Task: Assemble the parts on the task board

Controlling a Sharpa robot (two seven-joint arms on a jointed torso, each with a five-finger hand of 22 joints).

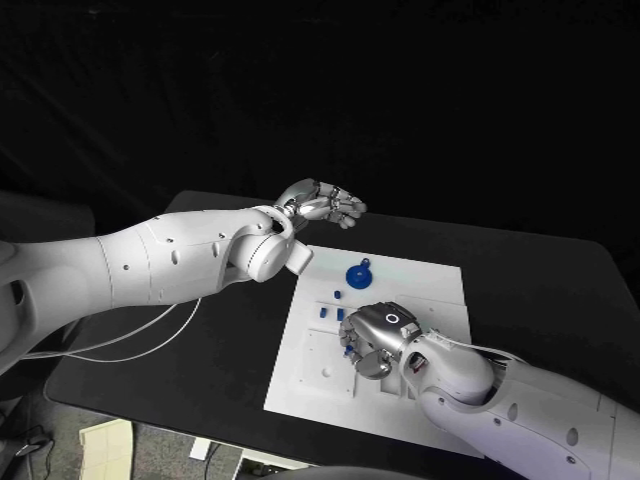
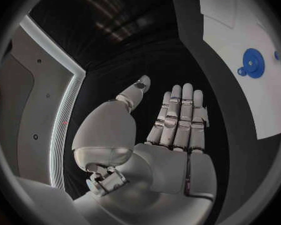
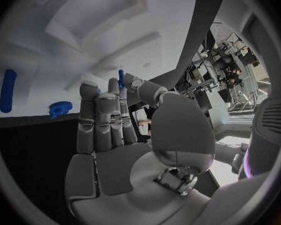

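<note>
Parts [image 1: 338, 315] lie on the task board [image 1: 424, 278], mid-tabletop; my right hand [image 1: 379, 338] hovers over them, fingers curled, pinching a small blue part. My left hand [image 1: 323, 205] waits beyond the board's far corner, empty.

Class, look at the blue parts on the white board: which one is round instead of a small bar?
The blue gear, lying toward the far end of the task board. It is a toothed disc; the other blue parts near the right hand are short narrow bars.
</note>
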